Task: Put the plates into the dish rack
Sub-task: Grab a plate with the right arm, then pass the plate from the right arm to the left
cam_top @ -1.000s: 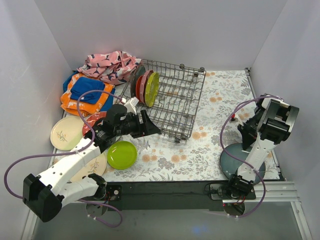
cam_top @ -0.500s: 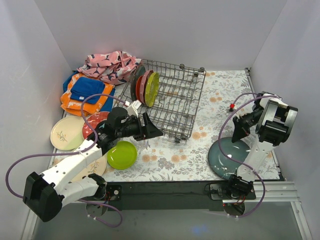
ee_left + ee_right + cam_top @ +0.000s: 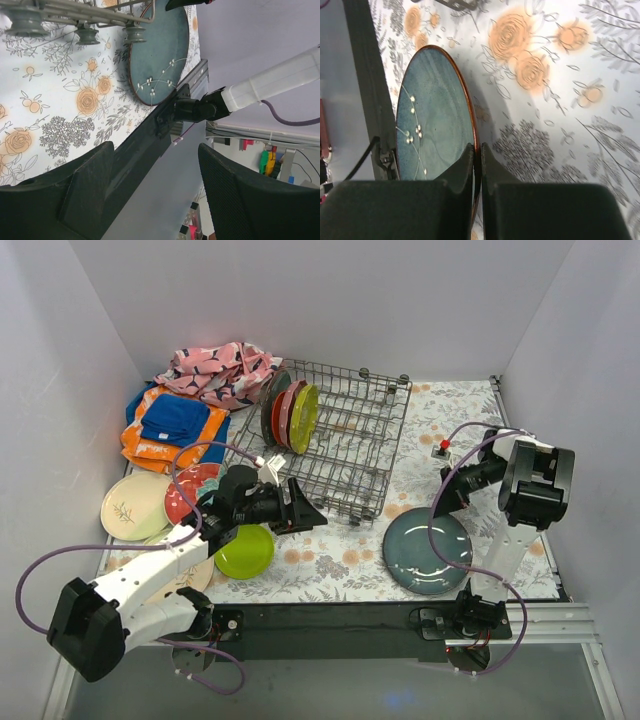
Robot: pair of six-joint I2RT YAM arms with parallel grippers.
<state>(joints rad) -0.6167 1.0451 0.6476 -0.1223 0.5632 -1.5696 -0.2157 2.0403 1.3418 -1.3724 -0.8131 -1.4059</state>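
Lighting: bright, even, diffuse.
Soft shadow right of blue-grey plate (image 3: 432,135) on floral mat (image 3: 560,100); mat print slightly blurred there.

the flowered tabletop (image 3: 420,440) carries the dish rack (image 3: 350,455) at centre back, folded cloths (image 3: 170,430) and a pink cloth (image 3: 220,370) back left, a cream plate (image 3: 130,505), red plate (image 3: 185,495) and lime green plate (image 3: 245,552) front left, a blue-grey plate (image 3: 425,552) front right.

Readable text, labels, brands, numbers, signs: none on the blue-grey plate (image 3: 427,550), the dish rack (image 3: 350,450), or elsewhere.
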